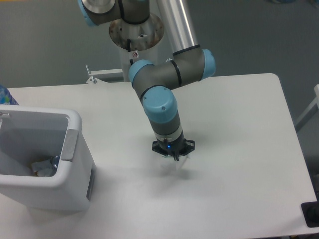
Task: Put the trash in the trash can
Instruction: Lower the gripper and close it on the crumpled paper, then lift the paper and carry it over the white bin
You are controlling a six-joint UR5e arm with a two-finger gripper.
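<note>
The trash can (75,149) is a white boxy bin with a thick rounded rim and a grey side panel, at the table's front left. Inside it, at the bottom, lie a small pale crumpled packet (39,168) and a clear bluish piece that looks like the bottle (53,162), both partly hidden by the bin's wall. My gripper (175,160) points straight down over the middle of the table, well to the right of the bin. Its fingertips are small and blurred, with a pale, translucent piece visible between them.
A blue patterned object (6,95) shows at the left edge behind the bin. The arm's base (136,31) stands at the table's back edge, with a metal bracket (94,74) beside it. A dark object (311,214) sits at the front right corner.
</note>
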